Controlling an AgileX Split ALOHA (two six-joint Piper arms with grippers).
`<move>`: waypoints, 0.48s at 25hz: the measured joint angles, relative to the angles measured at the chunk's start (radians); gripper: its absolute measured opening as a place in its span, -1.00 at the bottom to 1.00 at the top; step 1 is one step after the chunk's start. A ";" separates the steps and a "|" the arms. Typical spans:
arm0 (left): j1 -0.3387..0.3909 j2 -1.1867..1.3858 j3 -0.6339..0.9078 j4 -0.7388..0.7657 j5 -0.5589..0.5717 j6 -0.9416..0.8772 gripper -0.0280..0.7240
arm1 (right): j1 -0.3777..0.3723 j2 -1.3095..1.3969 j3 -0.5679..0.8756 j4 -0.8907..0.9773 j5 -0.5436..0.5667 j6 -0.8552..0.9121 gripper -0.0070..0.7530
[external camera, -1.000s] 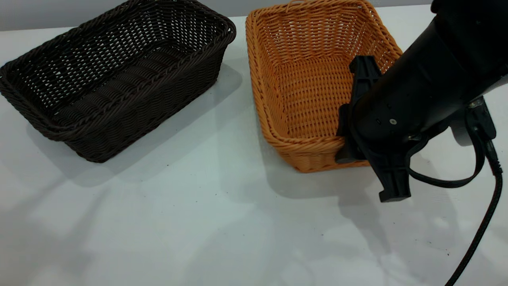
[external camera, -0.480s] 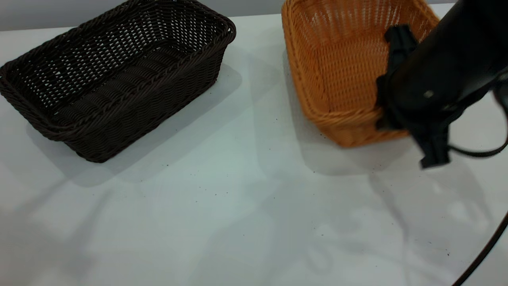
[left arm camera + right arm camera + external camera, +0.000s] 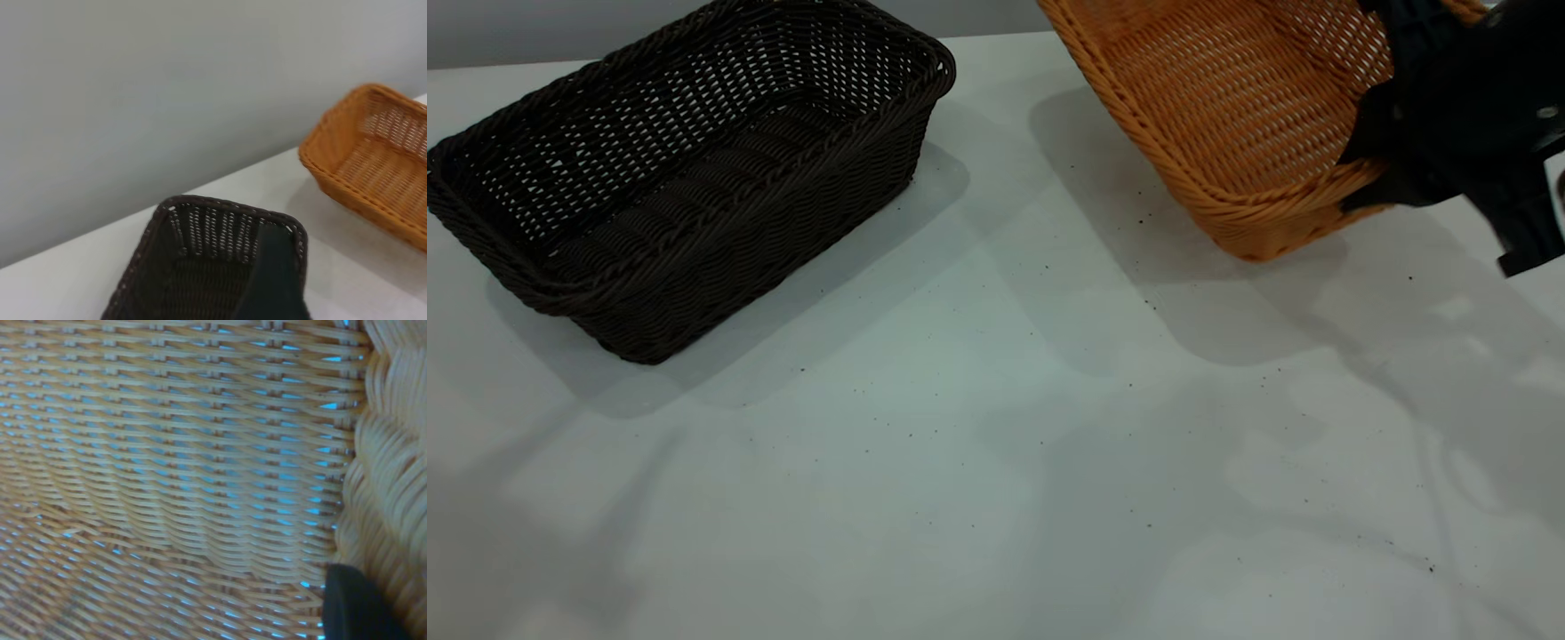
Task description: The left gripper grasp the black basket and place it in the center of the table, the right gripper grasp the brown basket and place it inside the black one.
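The black basket [image 3: 685, 169] rests on the white table [image 3: 996, 462] at the left, empty and upright. My right gripper [image 3: 1383, 169] is shut on the near short rim of the brown basket [image 3: 1227, 98], which hangs tilted above the table at the upper right, partly out of the exterior view. The right wrist view is filled by the brown basket's weave [image 3: 167, 487], with one dark fingertip [image 3: 353, 607] against the braided rim. My left gripper [image 3: 273, 287] shows only as a dark shape over the black basket [image 3: 200, 267], with the brown basket [image 3: 373, 160] farther off.
A plain grey wall [image 3: 560, 31] runs behind the table's far edge. The front and middle of the table carry only shadows and tiny dark specks.
My right gripper has lifted the brown basket off the table and carried it up and to the right, tilting it. The black basket has stayed in place.
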 joint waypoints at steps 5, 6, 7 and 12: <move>0.000 0.000 0.000 0.000 0.049 -0.004 0.38 | -0.110 0.000 -0.001 -0.085 0.111 -0.124 -0.72; 0.000 0.000 0.000 0.000 0.055 -0.004 0.38 | -0.128 0.000 -0.002 -0.100 0.125 -0.130 -0.72; 0.000 0.001 0.000 0.000 0.058 -0.004 0.38 | -0.149 0.000 -0.003 -0.119 0.138 -0.129 -0.72; 0.000 0.054 0.000 0.003 0.095 -0.004 0.38 | -0.268 0.000 -0.036 -0.262 0.283 -0.170 -0.72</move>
